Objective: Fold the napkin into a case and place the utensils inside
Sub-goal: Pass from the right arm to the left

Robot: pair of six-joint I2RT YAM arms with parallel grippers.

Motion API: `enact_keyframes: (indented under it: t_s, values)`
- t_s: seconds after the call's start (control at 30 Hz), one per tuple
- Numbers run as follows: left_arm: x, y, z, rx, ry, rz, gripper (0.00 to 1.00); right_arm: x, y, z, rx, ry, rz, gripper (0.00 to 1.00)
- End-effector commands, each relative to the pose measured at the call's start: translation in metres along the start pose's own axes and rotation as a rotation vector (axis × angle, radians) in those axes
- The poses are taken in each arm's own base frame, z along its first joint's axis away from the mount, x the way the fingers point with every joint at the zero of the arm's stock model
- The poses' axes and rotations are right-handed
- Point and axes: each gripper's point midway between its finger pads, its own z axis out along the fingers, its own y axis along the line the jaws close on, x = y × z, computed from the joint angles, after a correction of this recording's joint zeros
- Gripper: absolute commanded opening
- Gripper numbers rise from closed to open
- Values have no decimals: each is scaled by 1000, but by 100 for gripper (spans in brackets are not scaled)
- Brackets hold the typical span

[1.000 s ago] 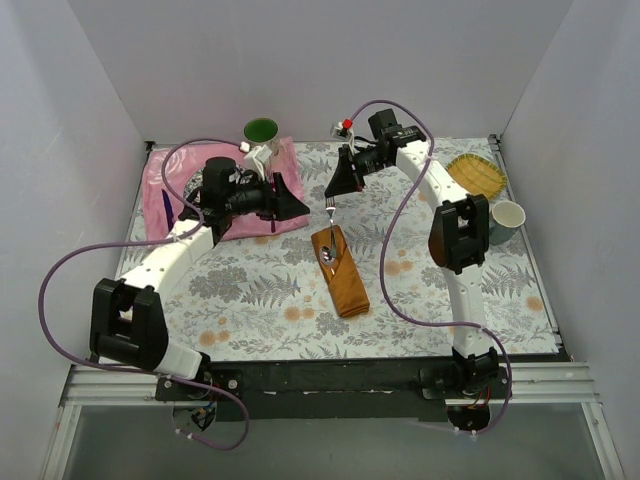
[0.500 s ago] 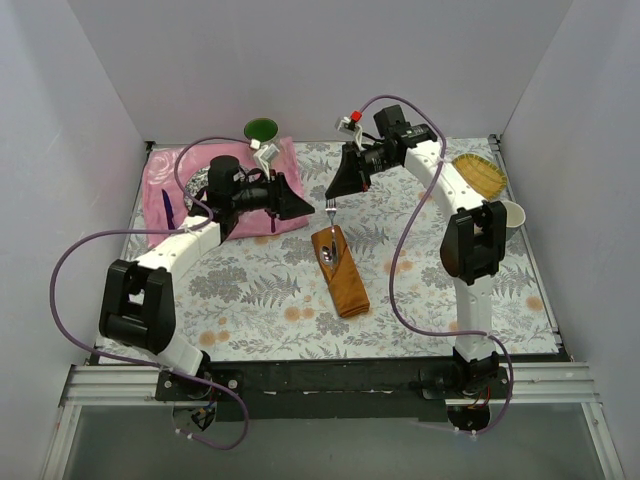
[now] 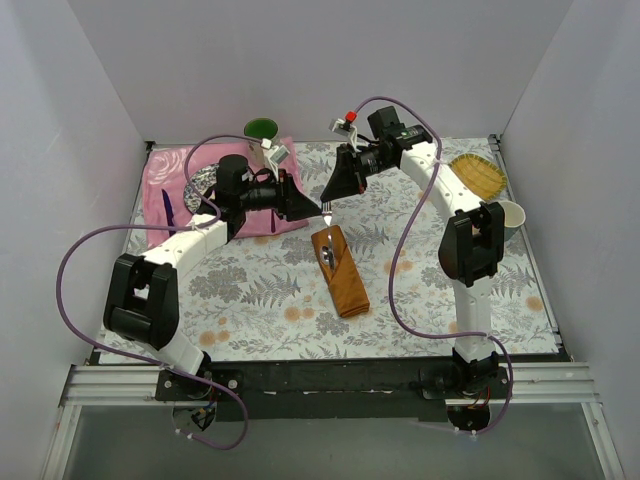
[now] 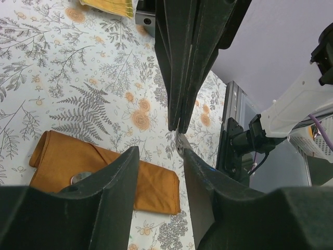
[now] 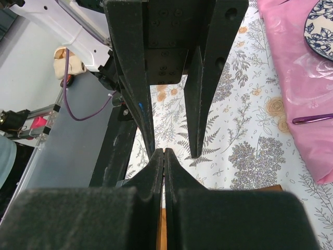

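Item 1: case. Shiny rust-orange satin napkin, plain, folded to a narrow flat rectangle. It lies flat near mid-table, long axis running from about 11 o'clock to 5 o'clock, with a diagonal fold line across the face.

Item 2: spoon. Small, silver. It lies on the case's 11 o'clock half; its round bowl shows against the orange cloth.

Item 3: second utensil. Slim, pale metal, type unclear. It hangs from the closed right gripper, just past the case's 11 o'clock end.

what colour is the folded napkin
The napkin is plain rust-orange; left wrist view shows it best.
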Motion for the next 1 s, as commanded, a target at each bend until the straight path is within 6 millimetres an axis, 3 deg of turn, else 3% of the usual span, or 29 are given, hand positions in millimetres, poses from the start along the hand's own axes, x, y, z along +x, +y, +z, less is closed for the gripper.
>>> enact_keyframes:
  t_s: [0.0, 0.27, 0.4, 0.53, 0.63, 0.67, 0.7, 0.77, 0.8, 0.87, 0.97]
  values:
    - [-17, -14, 3, 49, -21, 69, 36, -13, 24, 2, -39, -14, -34, 1]
    - [-21, -15, 6, 58, -26, 73, 31, -12, 25, 7, -37, -1, -39, 1]
    - [-19, -18, 10, 67, -20, 66, 21, -13, 24, 7, -36, 1, -41, 1]
    - [-15, -18, 9, 67, -12, 27, 0, -20, 28, 7, -34, -2, -53, 1]
    - [-12, -21, 9, 67, -14, -20, 0, -28, 29, 6, -26, -12, -61, 1]
    - [-10, -20, 9, 66, -18, -29, 0, -29, 28, 6, -22, -16, -54, 10]
    - [-10, -19, 9, 58, -22, -44, 0, -31, 27, 5, -3, -16, 6, 33]
    - [-18, -20, 4, 37, -69, -77, 0, -44, 21, -1, 41, -34, -30, 59]
    - [-16, -17, 1, 28, -84, -104, 0, -48, 19, -5, 63, -43, -10, 77]
    - [-31, -18, -8, 17, -156, -131, 0, -56, 13, -21, 113, -71, -19, 92]
    - [-47, -18, -16, 4, -227, -166, 0, -60, 12, -41, 169, -109, -27, 96]
